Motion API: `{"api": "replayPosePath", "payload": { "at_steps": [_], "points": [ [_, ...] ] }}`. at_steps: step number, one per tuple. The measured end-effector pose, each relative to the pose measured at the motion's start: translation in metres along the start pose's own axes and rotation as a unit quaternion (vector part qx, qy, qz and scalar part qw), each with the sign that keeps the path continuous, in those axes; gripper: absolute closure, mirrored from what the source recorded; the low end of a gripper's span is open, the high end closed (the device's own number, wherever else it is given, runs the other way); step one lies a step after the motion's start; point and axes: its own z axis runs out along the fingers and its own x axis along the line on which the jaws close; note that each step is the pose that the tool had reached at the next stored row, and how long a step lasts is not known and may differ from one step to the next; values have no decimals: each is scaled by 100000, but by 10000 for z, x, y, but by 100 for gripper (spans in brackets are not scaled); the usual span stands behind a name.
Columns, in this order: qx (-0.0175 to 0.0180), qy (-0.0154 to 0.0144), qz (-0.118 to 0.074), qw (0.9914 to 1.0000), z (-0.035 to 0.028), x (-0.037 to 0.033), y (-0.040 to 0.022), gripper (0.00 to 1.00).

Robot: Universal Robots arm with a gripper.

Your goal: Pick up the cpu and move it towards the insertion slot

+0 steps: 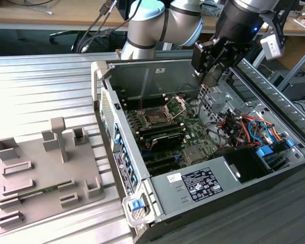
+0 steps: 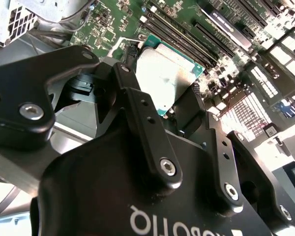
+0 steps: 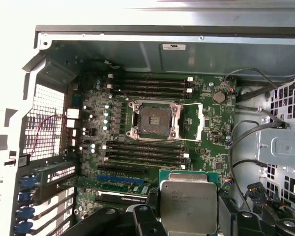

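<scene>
An open computer case (image 1: pixel 157 71) is lying on its side on a ribbed metal table (image 1: pixel 40 86), exposing the green circuit board (image 3: pixel 206 128) inside it. The black claw (image 1: pixel 212 76) is hanging above the case's far side, toward the exterior view's right, and is gripping the cpu (image 3: pixel 189 206) by its edges; in both wrist views the chip's pale metal top with its green rim is sitting between the closed fingers (image 2: pixel 137 113). The cpu is being held in the air, well apart from the insertion slot (image 3: pixel 153 120), which is lying in the middle of the board with its dark square socket uncovered and its silver hinged plate (image 1: pixel 175 105) standing open. Long black memory slots (image 3: pixel 152 86) are running along two opposite sides of the socket. Orange and blue cables (image 1: pixel 244 127) are lying bundled in the case's compartment toward the exterior view's right. Beside the case, toward the exterior view's left, a grey parts tray (image 1: pixel 40 173) is resting on the table, with a thin green memory stick (image 1: pixel 43 190) lying in one of its grooves.
</scene>
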Motion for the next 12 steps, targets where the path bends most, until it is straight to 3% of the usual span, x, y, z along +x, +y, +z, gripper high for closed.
{"api": "replayPosePath", "payload": {
  "at_steps": [12],
  "points": [
    [-3,0,0,100000,27,-8,-2,45]
  ]
}}
